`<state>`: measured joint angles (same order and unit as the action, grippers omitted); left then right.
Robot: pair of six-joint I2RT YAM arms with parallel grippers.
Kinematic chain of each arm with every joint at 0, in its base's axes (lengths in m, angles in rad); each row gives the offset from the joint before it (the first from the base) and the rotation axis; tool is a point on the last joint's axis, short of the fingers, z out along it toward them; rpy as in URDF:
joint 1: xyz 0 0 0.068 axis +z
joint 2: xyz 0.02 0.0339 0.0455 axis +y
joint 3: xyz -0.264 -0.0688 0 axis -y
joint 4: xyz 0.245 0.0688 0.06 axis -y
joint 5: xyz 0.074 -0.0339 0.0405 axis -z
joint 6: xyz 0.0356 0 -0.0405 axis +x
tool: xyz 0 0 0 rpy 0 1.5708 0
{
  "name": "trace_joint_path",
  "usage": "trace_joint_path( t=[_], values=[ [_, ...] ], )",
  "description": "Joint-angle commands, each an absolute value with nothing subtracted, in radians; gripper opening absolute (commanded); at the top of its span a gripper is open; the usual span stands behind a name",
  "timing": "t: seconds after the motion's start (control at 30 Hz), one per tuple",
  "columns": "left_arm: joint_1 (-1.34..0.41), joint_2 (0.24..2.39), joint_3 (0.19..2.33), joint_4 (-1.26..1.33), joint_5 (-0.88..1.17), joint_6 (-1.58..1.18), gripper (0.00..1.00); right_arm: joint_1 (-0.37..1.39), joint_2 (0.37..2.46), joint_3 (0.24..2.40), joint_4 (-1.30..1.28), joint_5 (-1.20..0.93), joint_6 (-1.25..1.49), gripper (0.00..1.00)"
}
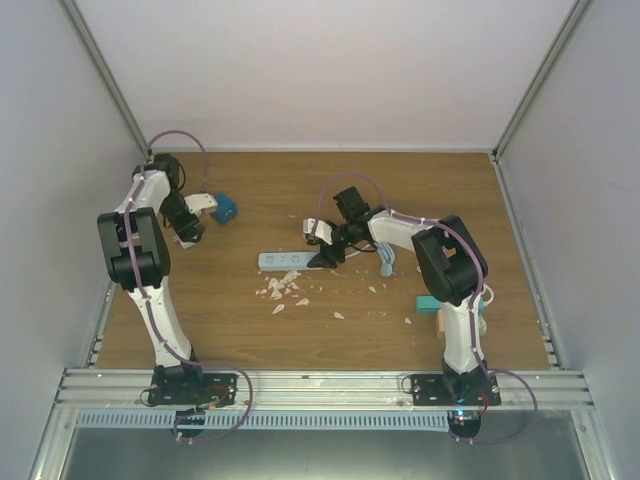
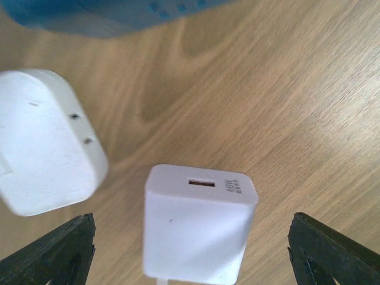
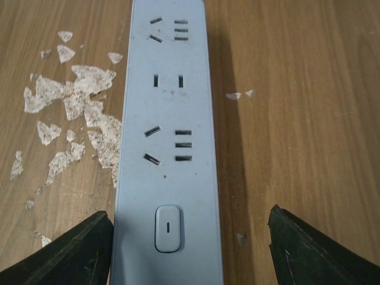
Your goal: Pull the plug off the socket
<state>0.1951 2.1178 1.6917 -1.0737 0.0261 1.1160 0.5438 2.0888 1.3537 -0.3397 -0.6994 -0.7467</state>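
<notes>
Every outlet on the white power strip is empty in the right wrist view, so I judge the pull done. The right gripper is spread wide, straddling the strip's switch end without holding it.

The left gripper is also wide open, holding nothing. The white USB charger sits between its fingers on the desk, well apart from the strip.

- Charger: boxy, port face showing, a prong just visible.
- A second white adapter lies just beside it.

Next move: lift both arms clear without nudging either.
</notes>
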Motion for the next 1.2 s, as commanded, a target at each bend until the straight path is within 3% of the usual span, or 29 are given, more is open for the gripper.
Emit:
trace_joint_path(
  t=[0.0,0.23,0.57,0.83,1.17],
  values=[
    [0.192,2.015,1.711,-1.025,0.105,1.146,0.9,0.526,2.056,1.419,-0.408,-0.723,-0.79,0.73],
    [0.188,1.911,1.676,-0.98,0.238,1.178,0.9,0.47,2.043,1.536,-0.584,-0.733,-0.966,0.79],
    [0.112,1.776,1.539,-0.969,0.457,1.279,0.89,0.319,2.096,1.759,-0.986,-0.571,-1.497,0.79],
    [-0.018,1.758,1.431,-0.925,0.53,1.249,0.89,0.223,2.125,1.822,-1.088,-0.415,-1.744,0.78],
    [-0.103,1.817,1.449,-0.821,0.557,1.116,0.87,0.257,2.173,1.809,-1.184,-0.36,-1.879,0.75]
  ],
)
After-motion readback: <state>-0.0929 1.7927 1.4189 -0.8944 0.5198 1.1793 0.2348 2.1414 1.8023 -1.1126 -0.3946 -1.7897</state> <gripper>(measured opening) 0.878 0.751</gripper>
